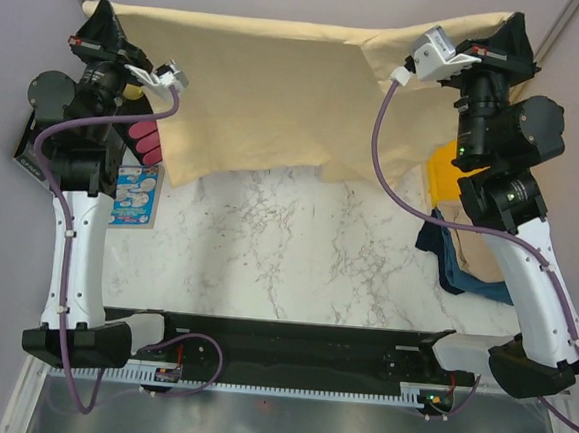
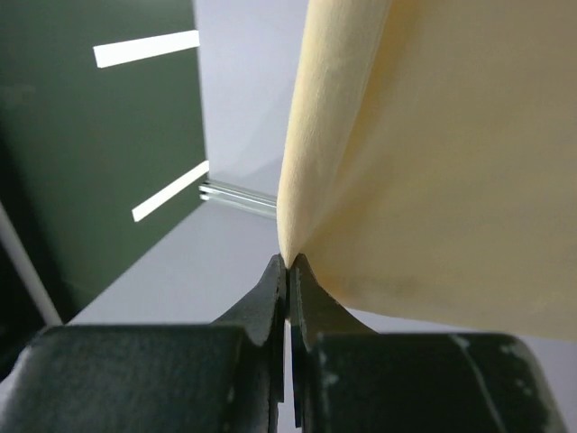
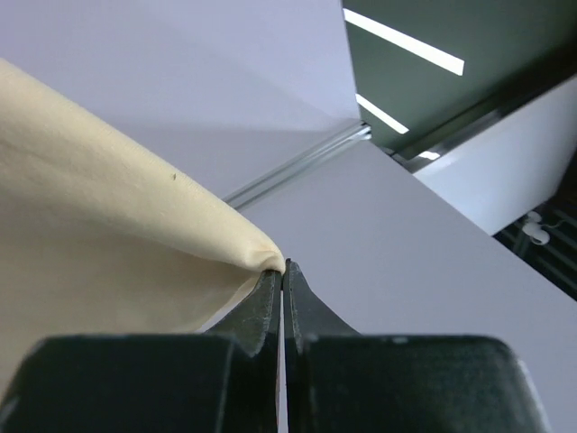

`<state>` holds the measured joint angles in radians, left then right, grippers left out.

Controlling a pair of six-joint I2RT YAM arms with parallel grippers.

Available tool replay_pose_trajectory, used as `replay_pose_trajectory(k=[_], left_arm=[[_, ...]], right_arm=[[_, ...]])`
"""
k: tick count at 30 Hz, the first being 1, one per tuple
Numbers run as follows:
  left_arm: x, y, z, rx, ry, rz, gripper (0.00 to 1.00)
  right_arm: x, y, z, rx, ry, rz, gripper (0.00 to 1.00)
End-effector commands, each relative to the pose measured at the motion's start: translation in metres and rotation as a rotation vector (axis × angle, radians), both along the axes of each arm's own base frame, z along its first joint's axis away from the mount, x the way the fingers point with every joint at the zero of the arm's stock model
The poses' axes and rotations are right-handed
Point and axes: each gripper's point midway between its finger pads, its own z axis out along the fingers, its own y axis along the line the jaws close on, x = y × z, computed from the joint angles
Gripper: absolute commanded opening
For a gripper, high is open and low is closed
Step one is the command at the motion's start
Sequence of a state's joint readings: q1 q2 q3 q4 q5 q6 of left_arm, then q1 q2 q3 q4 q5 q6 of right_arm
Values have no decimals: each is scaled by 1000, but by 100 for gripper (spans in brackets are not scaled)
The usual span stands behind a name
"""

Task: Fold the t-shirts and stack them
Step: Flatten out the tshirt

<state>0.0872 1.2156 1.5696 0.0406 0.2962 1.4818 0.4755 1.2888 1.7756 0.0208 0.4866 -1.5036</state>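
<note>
A pale cream t-shirt hangs stretched in the air across the back of the table, held up by both arms. My left gripper pinches its left top corner; in the left wrist view the t-shirt rises from the shut tips of the left gripper. My right gripper pinches the right top corner; the right wrist view shows the t-shirt bunched at the shut tips of the right gripper. The shirt's lower edge hangs uneven above the marble table.
A yellow tray sits at the right, partly behind the right arm, with beige and dark blue cloth next to it. At the left lie a pink thing and a printed card. Grey walls stand behind.
</note>
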Motion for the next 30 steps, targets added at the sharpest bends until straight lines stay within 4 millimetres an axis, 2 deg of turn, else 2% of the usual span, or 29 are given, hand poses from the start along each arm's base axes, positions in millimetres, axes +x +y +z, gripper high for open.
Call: replay_pose_trajectory(k=[1, 4, 6, 8, 10, 12, 14, 15, 16, 17, 18, 19, 20, 21, 22, 23, 24, 25, 26, 27, 28, 29, 30], left_arm=[[-57, -11, 69, 65, -263, -19, 2], [-84, -18, 85, 75, -319, -47, 2], [-91, -21, 87, 67, -321, -65, 2], [-92, -25, 83, 64, -291, -90, 2], [-78, -27, 68, 64, -217, -105, 2], [-54, -26, 47, 76, -137, -104, 2], [-35, -25, 33, 99, -82, -100, 2], [-9, -24, 11, 107, -3, -99, 2], [0, -24, 5, 124, 15, -100, 2], [12, -24, -4, 150, 39, -96, 2], [32, -23, -14, 162, 73, -98, 2], [45, -22, -25, 168, 112, -101, 2], [54, -22, -28, 168, 126, -108, 2], [57, -22, -16, 172, 112, -106, 2], [86, -19, -41, 163, 186, -111, 2], [95, -18, -40, 158, 190, -114, 2], [100, -18, -27, 158, 170, -111, 2], [125, -14, -45, 153, 212, -107, 2], [135, -13, -47, 160, 215, -100, 2], [136, -11, -28, 168, 172, -88, 2], [145, -7, -26, 168, 164, -65, 2], [168, -4, -38, 165, 173, -57, 2], [163, -2, -10, 165, 101, -40, 2]], right_arm=[[-48, -27, 57, 1, -198, -76, 0], [-60, -33, 67, 19, -234, -78, 0], [-64, -35, 71, 27, -247, -75, 0], [-57, -31, 69, 32, -244, -65, 0], [-42, -24, 63, 33, -225, -61, 0], [-26, -21, 57, 22, -213, -47, 0], [-2, -13, 50, -7, -192, -28, 0], [10, -17, 46, -3, -185, -37, 0], [34, -11, 35, -14, -152, -33, 0], [38, -12, 42, -2, -166, -30, 0], [50, -14, 39, -10, -153, -31, 0], [82, -8, 20, -12, -93, -22, 0], [84, -11, 30, -1, -110, -18, 0], [99, -14, 22, -17, -72, -13, 0], [124, -10, 6, -22, -28, -2, 0], [128, -12, 9, -30, -30, 4, 0], [139, -16, 0, -47, -1, 3, 0], [156, -9, -12, -77, 24, 35, 0], [161, -13, -12, -100, 23, 28, 0], [167, -14, -13, -112, 26, 27, 0], [185, -11, -26, -128, 49, 28, 0], [182, -16, -11, -129, 10, 13, 0], [195, -17, -16, -126, -1, 5, 0]])
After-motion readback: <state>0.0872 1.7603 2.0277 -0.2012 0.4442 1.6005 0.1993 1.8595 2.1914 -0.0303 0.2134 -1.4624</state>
